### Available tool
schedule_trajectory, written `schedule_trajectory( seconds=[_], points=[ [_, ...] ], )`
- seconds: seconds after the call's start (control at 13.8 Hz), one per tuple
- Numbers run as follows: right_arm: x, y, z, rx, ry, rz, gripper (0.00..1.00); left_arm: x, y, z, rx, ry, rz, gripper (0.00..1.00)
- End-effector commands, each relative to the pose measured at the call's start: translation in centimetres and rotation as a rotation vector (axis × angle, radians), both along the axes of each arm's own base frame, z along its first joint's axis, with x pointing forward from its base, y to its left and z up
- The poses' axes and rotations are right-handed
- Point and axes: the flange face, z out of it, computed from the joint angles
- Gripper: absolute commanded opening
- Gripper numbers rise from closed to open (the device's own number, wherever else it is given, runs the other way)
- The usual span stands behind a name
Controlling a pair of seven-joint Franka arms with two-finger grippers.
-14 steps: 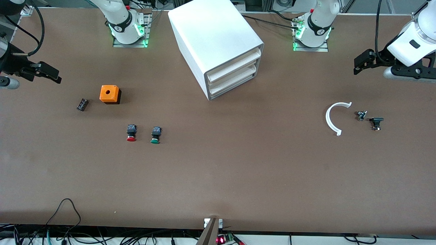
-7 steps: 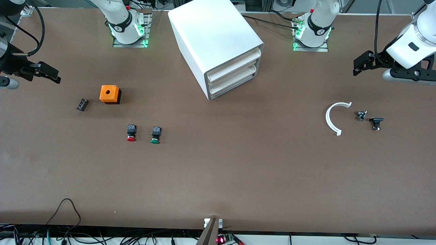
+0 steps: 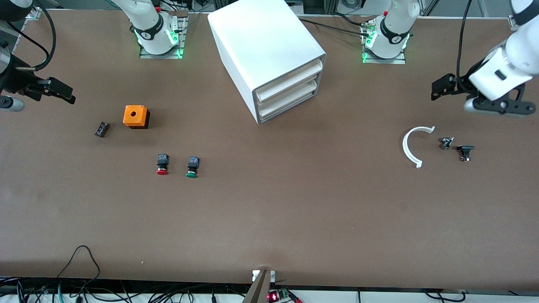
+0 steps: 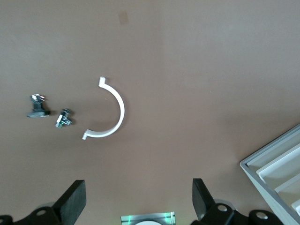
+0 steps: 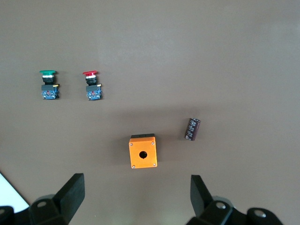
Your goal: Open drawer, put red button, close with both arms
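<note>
The red button [image 3: 162, 164] lies on its side on the table [image 3: 269, 219], just beside the green-capped one [image 3: 192, 166], toward the right arm's end. Farther back, the cabinet's drawers [image 3: 290, 90] are shut. The right gripper [image 3: 63, 93] and left gripper [image 3: 440, 86] hover over opposite table ends, fingers spread wide, empty.

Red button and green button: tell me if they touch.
Apart. The front view shows bare table between the red button and the green button; the right wrist view shows the same gap.
</note>
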Motion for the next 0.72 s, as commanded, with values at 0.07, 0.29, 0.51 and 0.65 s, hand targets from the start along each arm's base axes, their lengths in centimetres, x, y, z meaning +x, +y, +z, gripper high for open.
schedule_trajectory(
  seconds=[0.07,0.29,0.51,0.65],
  points=[
    [1.5,0.6,-2.5,-0.014,0.024,0.017,1.0,2.4,-0.4,-7.2,-0.112,0.151,-0.007,1.0],
    [3.6,1.2,-5.6,-0.013,0.013,0.029,1.0,1.3,-3.1,-16.8,-0.398,0.339,0.103,1.0],
    [5.9,3.9,-8.9,-0.014,-0.009,0.071,1.0,-1.0,-7.8,-25.3,-0.57,0.467,0.204,1.0],
    [7.4,5.5,-11.8,-0.011,-0.018,0.095,1.0,-2.7,-12.5,-28.7,-0.609,0.512,0.196,1.0]
  ],
)
